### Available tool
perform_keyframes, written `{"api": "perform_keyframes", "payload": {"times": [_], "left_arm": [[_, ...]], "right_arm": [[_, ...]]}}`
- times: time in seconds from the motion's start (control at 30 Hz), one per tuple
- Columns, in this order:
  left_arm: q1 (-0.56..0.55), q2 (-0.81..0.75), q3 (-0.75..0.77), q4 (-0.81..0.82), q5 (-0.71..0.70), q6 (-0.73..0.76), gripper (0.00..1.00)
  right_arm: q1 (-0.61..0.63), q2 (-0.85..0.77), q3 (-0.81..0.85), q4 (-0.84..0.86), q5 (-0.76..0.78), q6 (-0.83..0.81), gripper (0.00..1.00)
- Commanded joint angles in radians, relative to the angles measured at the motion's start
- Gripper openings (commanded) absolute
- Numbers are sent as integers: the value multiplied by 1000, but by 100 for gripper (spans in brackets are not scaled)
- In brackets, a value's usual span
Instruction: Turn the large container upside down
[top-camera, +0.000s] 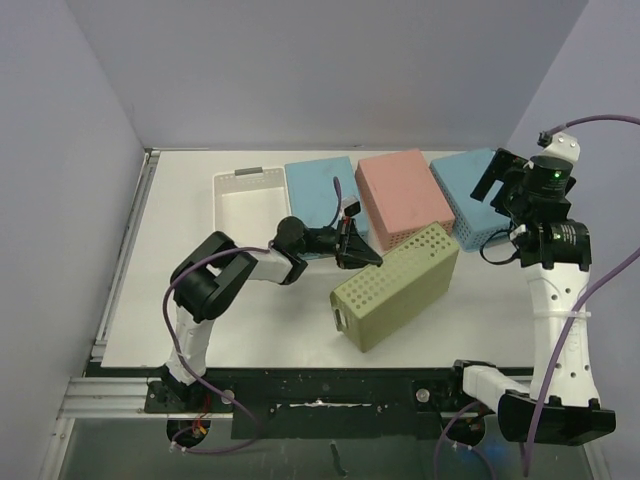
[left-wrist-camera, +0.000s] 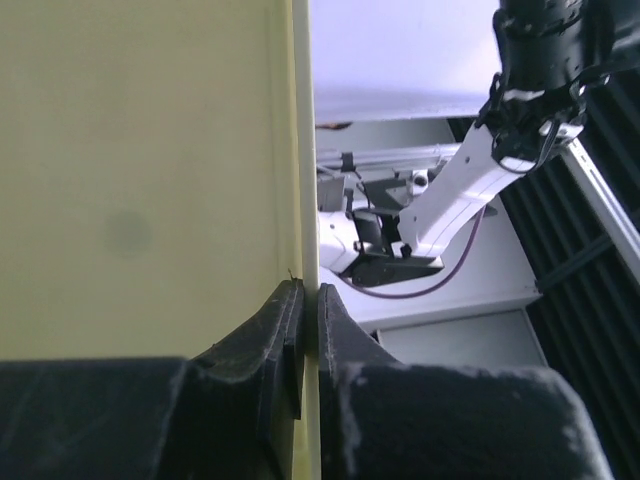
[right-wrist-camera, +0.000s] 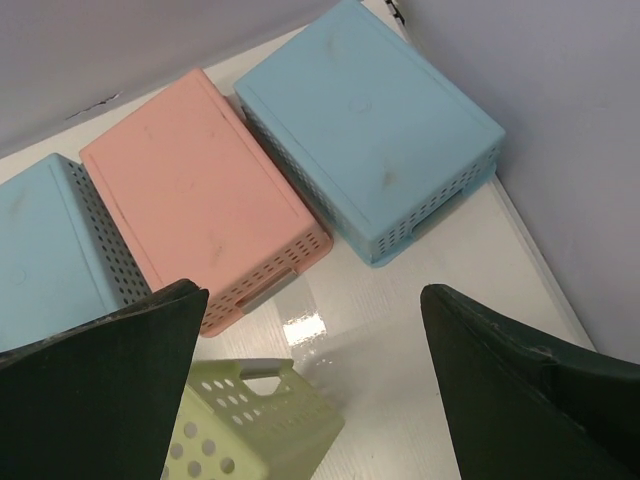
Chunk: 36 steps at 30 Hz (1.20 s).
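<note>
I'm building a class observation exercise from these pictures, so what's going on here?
The left arm's fingers are shut on a wall of the green container, which is tipped with a perforated side facing up, not yet upside down. The right arm's fingers stand open above the table's back right. Behind, a pink container and two blue containers lie upside down; a white container sits upright.

Pink bin crowds green container; near table open

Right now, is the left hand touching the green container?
Touching. Left wrist view: the left hand is pinched shut on the green container wall, both fingers flush against it.
</note>
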Motion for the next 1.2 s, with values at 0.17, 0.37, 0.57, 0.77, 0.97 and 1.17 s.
{"api": "perform_keyframes", "payload": {"times": [0.17,0.37,0.57,0.77,0.97,1.17], "left_arm": [[-28,-49,30,-56,63,109,9],[24,-124,36,-469,76,405,44],[69,-179,275,-1385,-148,1143,51],[75,-175,451,-1677,-277,1363,51],[85,-238,487,-1706,-328,1394,51],[86,-329,499,-1836,-444,1469,51]], "right_arm": [[-11,-42,-9,1,11,-28,94],[-10,-43,-46,-12,-63,-13,94],[-8,-75,-130,-48,-224,-18,93],[60,-113,-169,-82,-466,-107,93],[170,-131,-226,-95,-454,-28,94],[190,-97,-271,-168,-448,18,94]]}}
